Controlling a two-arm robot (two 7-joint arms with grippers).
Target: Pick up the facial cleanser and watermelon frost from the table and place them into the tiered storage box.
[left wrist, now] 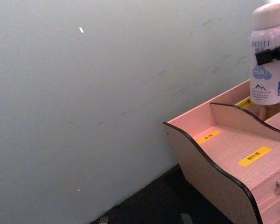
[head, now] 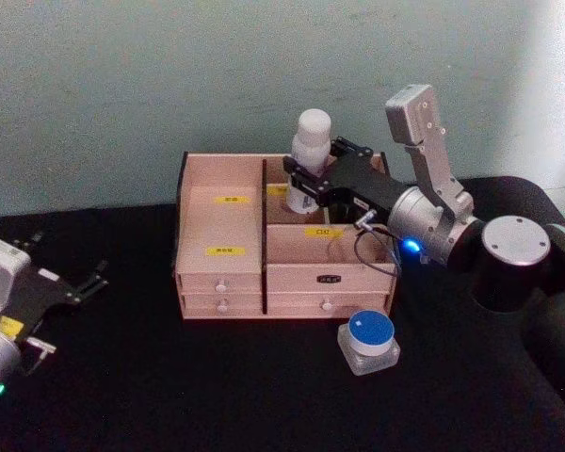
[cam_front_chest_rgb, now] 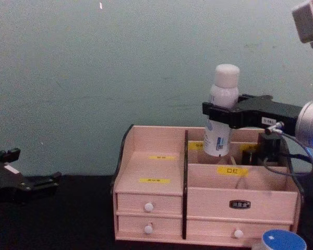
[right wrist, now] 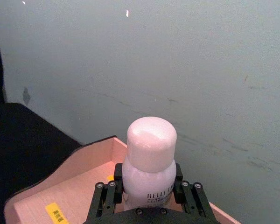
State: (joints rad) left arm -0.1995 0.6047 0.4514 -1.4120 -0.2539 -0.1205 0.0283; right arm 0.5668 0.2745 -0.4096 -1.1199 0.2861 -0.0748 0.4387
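The facial cleanser [head: 313, 141] is a white bottle with a rounded cap, held upright by my right gripper [head: 308, 182], which is shut on its body. It hangs over the back right compartment of the pale pink tiered storage box [head: 224, 212], its base near the rim. The bottle [cam_front_chest_rgb: 222, 104] and right gripper [cam_front_chest_rgb: 219, 114] stand above the box [cam_front_chest_rgb: 156, 172]. The bottle [right wrist: 148, 158] sits between the black fingers [right wrist: 105, 198]. The watermelon frost [head: 369, 341], a small clear jar with a blue lid, rests on the table before the box's right front corner. My left gripper [head: 71, 262] is parked open at the far left.
A black cloth [head: 217, 386] covers the table and a grey-green wall [head: 169, 85] rises close behind the box. The box's left compartments [left wrist: 224, 149] hold nothing. A small dark object [cam_front_chest_rgb: 249, 155] sits in the rear right compartment beside the bottle.
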